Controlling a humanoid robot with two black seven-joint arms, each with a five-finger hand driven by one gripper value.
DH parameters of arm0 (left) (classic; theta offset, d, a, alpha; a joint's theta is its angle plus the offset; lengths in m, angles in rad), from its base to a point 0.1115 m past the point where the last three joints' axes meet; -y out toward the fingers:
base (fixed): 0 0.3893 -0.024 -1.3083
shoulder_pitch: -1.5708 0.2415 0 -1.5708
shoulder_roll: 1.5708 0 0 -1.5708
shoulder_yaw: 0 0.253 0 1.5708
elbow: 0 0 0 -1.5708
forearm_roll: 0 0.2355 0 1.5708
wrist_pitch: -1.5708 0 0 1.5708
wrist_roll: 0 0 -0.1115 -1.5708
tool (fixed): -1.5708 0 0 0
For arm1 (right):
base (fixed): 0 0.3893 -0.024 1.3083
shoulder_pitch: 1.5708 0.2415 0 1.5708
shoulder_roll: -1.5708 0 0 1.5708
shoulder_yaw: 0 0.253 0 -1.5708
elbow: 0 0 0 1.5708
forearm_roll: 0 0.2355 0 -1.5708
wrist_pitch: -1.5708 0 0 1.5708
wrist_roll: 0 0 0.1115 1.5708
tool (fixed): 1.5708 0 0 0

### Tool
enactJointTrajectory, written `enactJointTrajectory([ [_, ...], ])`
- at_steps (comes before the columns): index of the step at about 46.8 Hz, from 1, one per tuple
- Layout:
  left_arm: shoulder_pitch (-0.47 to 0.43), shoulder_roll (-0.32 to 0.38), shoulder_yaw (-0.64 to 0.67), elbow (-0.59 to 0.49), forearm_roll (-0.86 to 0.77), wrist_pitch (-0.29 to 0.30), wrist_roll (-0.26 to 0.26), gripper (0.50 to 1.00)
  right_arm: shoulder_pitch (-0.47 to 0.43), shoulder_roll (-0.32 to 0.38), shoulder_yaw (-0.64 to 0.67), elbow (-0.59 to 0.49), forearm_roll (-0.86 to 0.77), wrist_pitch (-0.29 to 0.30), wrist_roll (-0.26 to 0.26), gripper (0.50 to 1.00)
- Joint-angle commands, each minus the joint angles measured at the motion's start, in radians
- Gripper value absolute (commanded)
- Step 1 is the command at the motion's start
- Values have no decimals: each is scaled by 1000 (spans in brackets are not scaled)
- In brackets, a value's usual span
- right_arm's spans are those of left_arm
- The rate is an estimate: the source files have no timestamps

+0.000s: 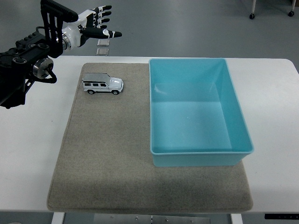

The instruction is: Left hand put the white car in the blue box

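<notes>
Black-armed left hand [96, 25] hovers beyond the table's far-left corner, fingers extended and spread, holding nothing. White car [103, 84] stands on its wheels at the grey mat's [112, 163] far-left area, at five o'clock from the hand and well apart from it. Blue box [233, 140] sits at three o'clock from the car, open side up.

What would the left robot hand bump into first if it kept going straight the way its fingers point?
Probably nothing: the left robot hand points rightward, beyond the table's far edge. The white car and blue box both lie nearer the camera. Depth is uncertain, though.
</notes>
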State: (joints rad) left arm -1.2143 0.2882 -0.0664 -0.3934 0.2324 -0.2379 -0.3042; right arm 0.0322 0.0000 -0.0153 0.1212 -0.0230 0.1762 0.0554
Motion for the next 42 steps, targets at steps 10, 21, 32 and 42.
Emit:
enactJointTrajectory([
  [10, -13, 55, 5, -91, 261, 0, -1, 1000, 0, 0, 0, 0, 0, -1, 1, 936],
  [21, -54, 92, 63, -153, 464, -1, -1, 1000, 0, 0, 0, 0, 0, 0, 0, 936],
  [32, -117, 150, 210, -251, 538, -24, 0, 1000, 0, 0, 0, 0, 0, -1, 0, 936],
  [42, -152, 164, 316, -282, 648, -21, -6, 1000, 0, 0, 0, 0, 0, -1, 0, 936],
])
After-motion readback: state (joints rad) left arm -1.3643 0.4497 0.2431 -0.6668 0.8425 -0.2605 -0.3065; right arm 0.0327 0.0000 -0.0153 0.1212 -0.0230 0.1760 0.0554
